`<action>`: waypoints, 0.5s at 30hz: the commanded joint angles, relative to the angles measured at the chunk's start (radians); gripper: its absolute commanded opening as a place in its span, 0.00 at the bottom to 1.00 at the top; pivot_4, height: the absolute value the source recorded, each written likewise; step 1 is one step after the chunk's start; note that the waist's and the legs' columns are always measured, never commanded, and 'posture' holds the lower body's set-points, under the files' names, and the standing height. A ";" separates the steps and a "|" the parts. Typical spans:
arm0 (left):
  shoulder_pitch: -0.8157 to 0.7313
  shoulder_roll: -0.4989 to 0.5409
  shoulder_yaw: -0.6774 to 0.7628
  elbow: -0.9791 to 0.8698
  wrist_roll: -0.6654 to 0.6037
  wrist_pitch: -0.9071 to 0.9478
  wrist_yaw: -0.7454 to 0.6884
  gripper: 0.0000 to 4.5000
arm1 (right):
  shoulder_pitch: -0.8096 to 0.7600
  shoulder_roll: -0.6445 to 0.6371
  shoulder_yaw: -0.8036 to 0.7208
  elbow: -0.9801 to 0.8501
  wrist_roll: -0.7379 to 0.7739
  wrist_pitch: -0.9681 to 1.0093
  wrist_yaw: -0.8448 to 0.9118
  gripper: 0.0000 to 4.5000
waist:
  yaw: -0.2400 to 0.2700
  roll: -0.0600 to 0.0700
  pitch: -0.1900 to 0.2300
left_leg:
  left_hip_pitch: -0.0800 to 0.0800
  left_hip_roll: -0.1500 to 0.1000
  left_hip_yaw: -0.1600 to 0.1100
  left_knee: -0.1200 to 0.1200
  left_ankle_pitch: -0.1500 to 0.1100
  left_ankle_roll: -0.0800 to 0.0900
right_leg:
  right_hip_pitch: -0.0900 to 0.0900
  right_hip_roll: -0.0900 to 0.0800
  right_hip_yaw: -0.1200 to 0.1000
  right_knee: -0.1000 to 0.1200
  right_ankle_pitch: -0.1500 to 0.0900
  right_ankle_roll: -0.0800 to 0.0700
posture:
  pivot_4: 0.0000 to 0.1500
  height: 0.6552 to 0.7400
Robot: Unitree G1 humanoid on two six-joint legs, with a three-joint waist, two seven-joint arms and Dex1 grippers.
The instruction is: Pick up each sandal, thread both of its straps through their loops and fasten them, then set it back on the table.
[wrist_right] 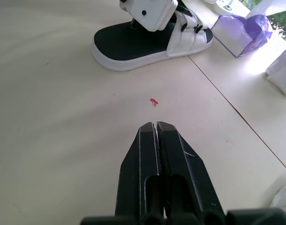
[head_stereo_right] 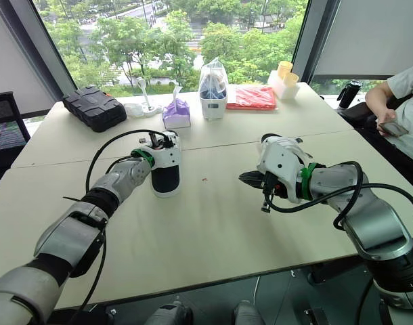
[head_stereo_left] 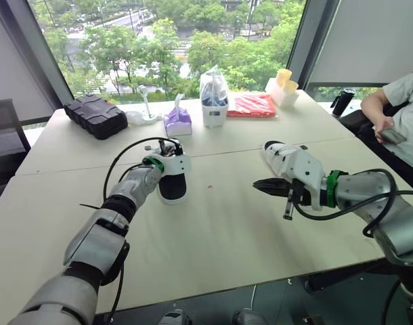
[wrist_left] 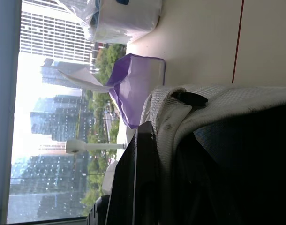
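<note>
The sandal (head_stereo_left: 172, 189), white with a black footbed, lay flat on the table (head_stereo_left: 227, 244), its heel toward the robot and its white straps at the far end. The left hand (head_stereo_left: 173, 166) sat right on top of that strap end, touching the sandal; its fingers were almost closed there. To the right of the sandal, well apart from it, the right hand (wrist_right: 157, 129) hung well above the table with its two black fingers pressed together on nothing, pointing back toward the sandal. A small red speck (wrist_right: 154, 101) lay on the table between the sandal and that hand. Beyond the sandal stood a purple tissue box (head_stereo_left: 177, 122), with a white container wrapped in a clear bag (head_stereo_left: 214, 101) further right and a black case (head_stereo_left: 95, 115) off to the far left. Far right of the sandal, a person (head_stereo_left: 399, 108) sat at the table's edge.
</note>
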 commanded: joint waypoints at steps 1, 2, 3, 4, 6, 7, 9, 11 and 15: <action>-0.007 -0.005 -0.002 0.018 -0.038 -0.013 -0.007 0.10 | -0.023 -0.012 -0.012 -0.010 -0.007 -0.016 -0.001 0.00 | 0.000 0.000 0.000 | 0.000 0.000 0.000 0.000 0.000 0.000 | 0.000 0.000 0.000 0.000 0.000 0.000 | 1.00 1.00; -0.001 -0.007 0.003 0.018 -0.051 -0.015 -0.020 0.20 | -0.024 -0.011 -0.011 -0.010 -0.007 -0.016 -0.001 0.00 | -0.001 0.000 0.000 | 0.000 0.000 0.000 0.000 0.000 0.000 | 0.000 0.000 0.000 0.000 0.000 0.000 | 1.00 1.00; 0.009 -0.009 0.005 0.018 -0.067 -0.004 -0.067 0.29 | -0.023 -0.010 -0.011 -0.011 -0.007 -0.015 -0.002 0.00 | -0.001 0.000 0.000 | 0.000 0.000 0.000 0.001 0.000 0.000 | 0.000 0.000 0.000 0.000 0.000 0.000 | 1.00 1.00; 0.023 -0.008 0.006 0.006 -0.079 0.004 -0.096 0.38 | -0.022 -0.010 -0.010 -0.011 -0.008 -0.015 -0.003 0.00 | -0.001 0.000 0.000 | 0.000 0.000 0.000 0.001 0.000 0.000 | 0.000 0.000 0.000 0.000 0.001 0.000 | 1.00 1.00; 0.065 -0.005 0.004 -0.045 -0.103 0.024 -0.154 0.61 | -0.019 -0.009 -0.008 -0.011 -0.010 -0.015 -0.005 0.00 | -0.001 0.000 0.000 | 0.000 0.000 0.000 0.001 0.000 0.000 | 0.000 0.000 0.000 0.000 0.001 0.000 | 1.00 1.00; 0.084 -0.002 0.004 -0.073 -0.112 0.032 -0.174 0.74 | -0.018 -0.009 -0.008 -0.013 -0.009 -0.014 -0.006 0.00 | 0.000 0.000 -0.001 | 0.000 0.000 0.000 0.001 0.000 0.000 | 0.000 0.000 0.000 0.000 0.001 0.000 | 1.00 1.00; 0.134 0.000 0.022 -0.151 -0.155 0.049 -0.217 0.97 | -0.015 -0.007 -0.009 -0.016 -0.010 -0.014 -0.008 0.00 | 0.000 0.002 -0.002 | 0.000 0.000 0.000 0.001 0.000 0.000 | 0.000 0.000 0.000 0.001 0.001 0.000 | 1.00 1.00; 0.202 0.005 0.050 -0.266 -0.206 0.073 -0.262 0.98 | -0.011 -0.005 -0.008 -0.018 -0.011 -0.014 -0.010 0.00 | 0.000 0.004 -0.003 | 0.002 0.000 0.001 0.000 0.000 0.000 | 0.001 -0.001 0.001 0.001 0.001 0.000 | 1.00 1.00; 0.381 0.032 0.120 -0.605 -0.330 0.183 -0.401 0.98 | -0.011 -0.001 -0.005 -0.013 -0.014 -0.019 -0.011 0.00 | 0.000 0.004 -0.003 | 0.004 0.000 0.001 0.000 0.000 0.000 | 0.003 -0.002 0.002 0.001 0.001 0.000 | 1.00 1.00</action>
